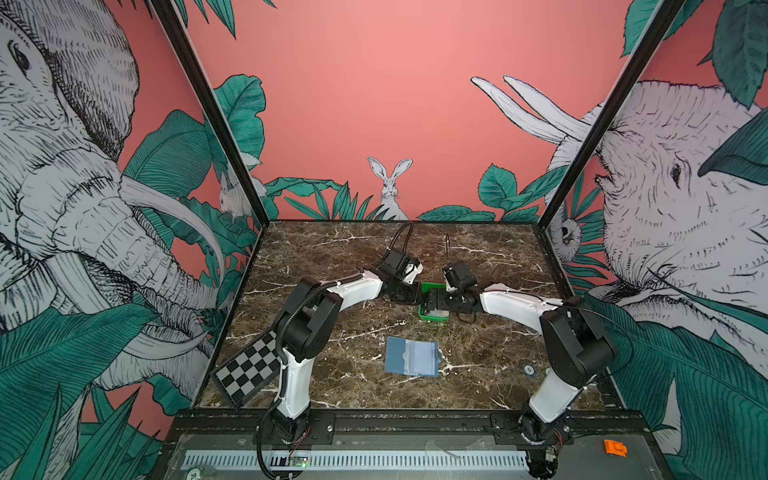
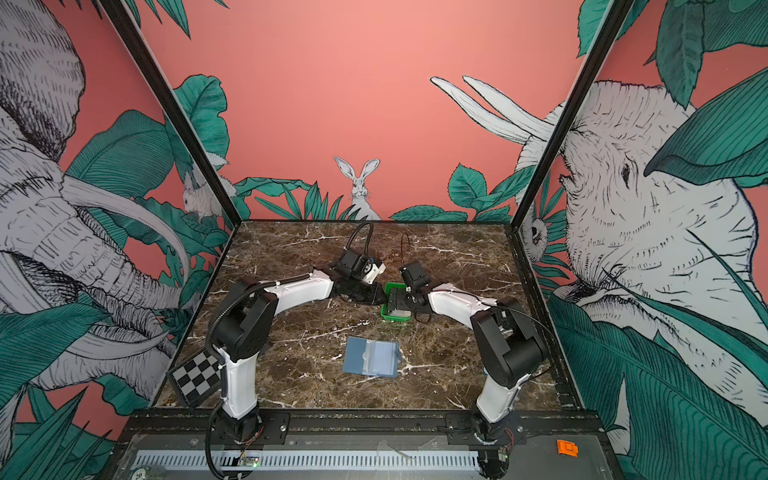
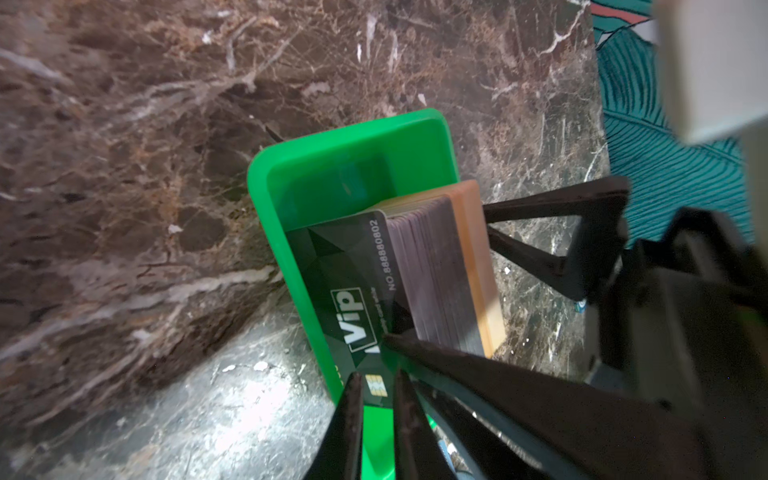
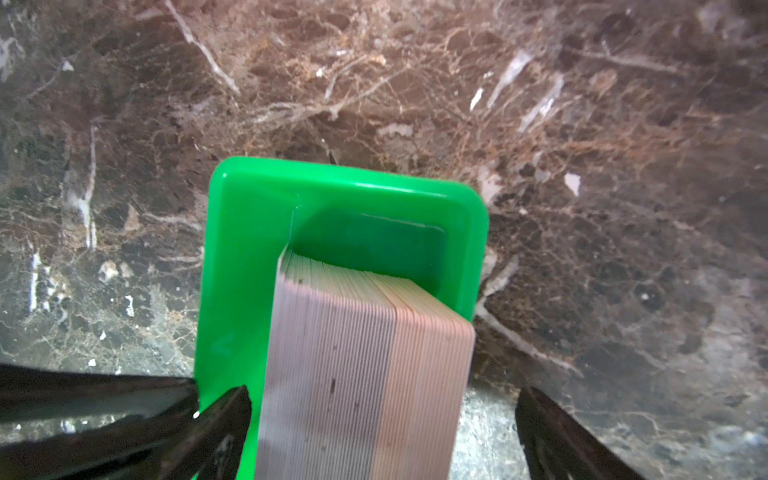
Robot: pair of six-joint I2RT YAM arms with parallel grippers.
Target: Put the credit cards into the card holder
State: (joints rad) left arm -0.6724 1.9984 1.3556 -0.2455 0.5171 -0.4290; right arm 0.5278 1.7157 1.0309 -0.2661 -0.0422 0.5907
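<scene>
A thick stack of credit cards (image 4: 365,353) stands on edge in a small green tray (image 4: 332,178) at mid-table. A black "VIP" card (image 3: 345,270) leans off the stack (image 3: 436,270) toward the tray wall (image 3: 353,124). My left gripper (image 3: 377,376) has its fingers close together, with a narrow gap around that card's chip end. My right gripper (image 4: 382,415) is open wide astride the stack, without touching it. In both top views the two grippers (image 1: 422,297) (image 1: 436,301) meet over the tray (image 1: 432,286). The slate-blue card holder (image 1: 411,357) (image 2: 371,357) lies open nearer the front.
A checkerboard plate (image 1: 247,365) leans at the table's left front by the left arm's base. A small round disc (image 1: 528,369) lies near the right arm's base. An orange part (image 1: 615,448) sits on the front frame. Printed walls enclose three sides.
</scene>
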